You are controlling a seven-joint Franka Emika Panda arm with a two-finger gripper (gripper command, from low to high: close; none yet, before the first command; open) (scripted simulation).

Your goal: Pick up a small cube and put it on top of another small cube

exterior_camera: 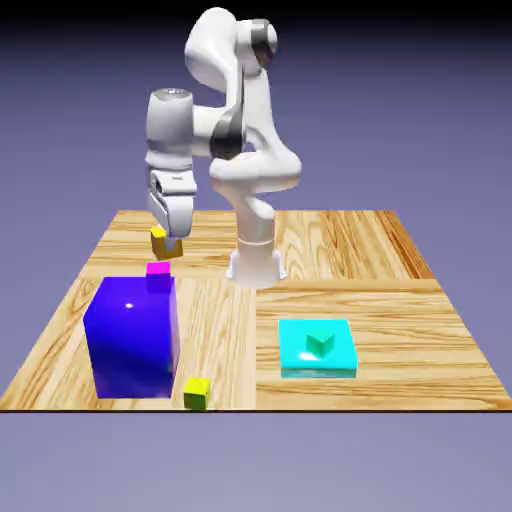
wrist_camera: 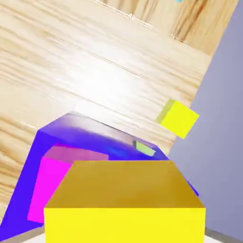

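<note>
the claw is pinching the orange cube, one grey fingertip at each side of it along the bottom edge of the hand view. the cube is large there, its flat top dull gold and the side below it bright yellow. in the exterior view the cube shows beyond the blue block, on the robot's side of it, partly covered by the tip of the hand; how high it is above the table is hard to tell. the pink cube shows at the block's far edge, toward the exterior view's right end of that edge, and nearer the camera than the orange cube. whether it rests on the block or stands behind it cannot be told. in the hand view it shows against the block's blue, with the orange cube covering part of it. the lime cube sits on the table just beside the block's near corner, on the exterior view's right. well apart from the block, farther to that same side, lies the cyan slab, with the teal cube on top. the arm rises from its base beyond the block and to its right in the exterior view, with the hand pointing down.
</note>
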